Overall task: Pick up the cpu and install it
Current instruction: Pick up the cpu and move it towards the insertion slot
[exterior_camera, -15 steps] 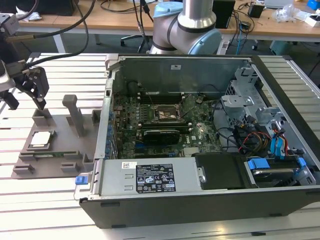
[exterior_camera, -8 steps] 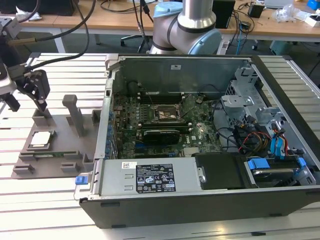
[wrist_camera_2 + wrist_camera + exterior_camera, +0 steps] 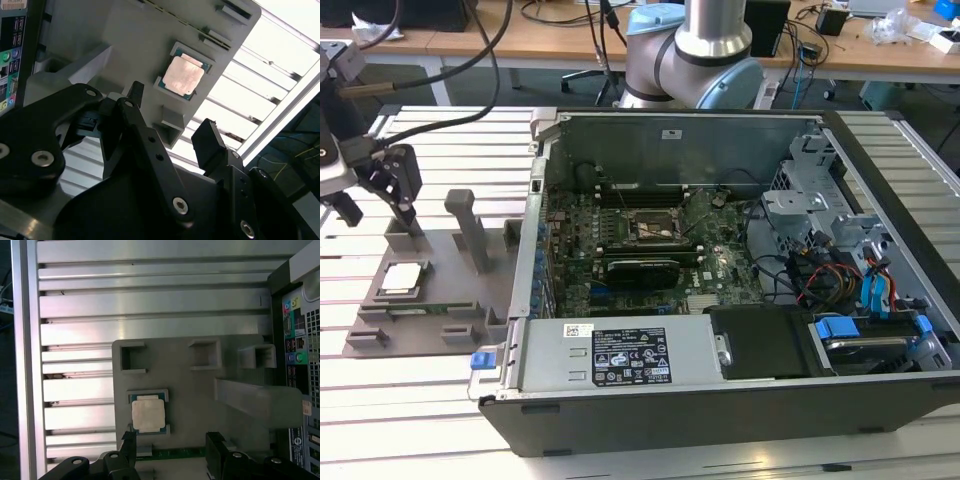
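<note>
Pickup is not yet done: the small flat square cpu with its silvery top plate lies in its recess on the grey moulded fixture plate, near the plate edge farthest from the open computer case. My black two-fingered tool hangs just above it, jaws spread and empty. I judge that the grasp, the carry and the seating in the dark square socket frame are all left.

The cpu is silvery metal, its holder matt plastic.
</note>
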You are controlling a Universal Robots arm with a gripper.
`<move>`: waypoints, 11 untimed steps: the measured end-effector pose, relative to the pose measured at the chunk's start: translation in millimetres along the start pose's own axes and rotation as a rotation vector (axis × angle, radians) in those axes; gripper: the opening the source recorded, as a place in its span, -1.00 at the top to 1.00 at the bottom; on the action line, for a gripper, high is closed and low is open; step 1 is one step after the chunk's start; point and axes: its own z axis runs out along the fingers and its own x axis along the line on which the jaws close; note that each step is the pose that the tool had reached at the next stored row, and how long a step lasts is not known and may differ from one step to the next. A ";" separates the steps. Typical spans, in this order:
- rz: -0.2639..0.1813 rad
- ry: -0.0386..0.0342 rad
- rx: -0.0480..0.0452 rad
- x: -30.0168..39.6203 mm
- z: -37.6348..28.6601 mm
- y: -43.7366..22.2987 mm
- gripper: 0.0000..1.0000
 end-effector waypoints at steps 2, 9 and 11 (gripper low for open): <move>0.000 0.0000 -0.0001 0.0 1.1 0.0 -0.33; 0.000 0.0000 0.0000 0.2 7.1 -0.1 -0.33; 0.000 0.0001 0.0000 0.2 8.7 -0.2 -0.33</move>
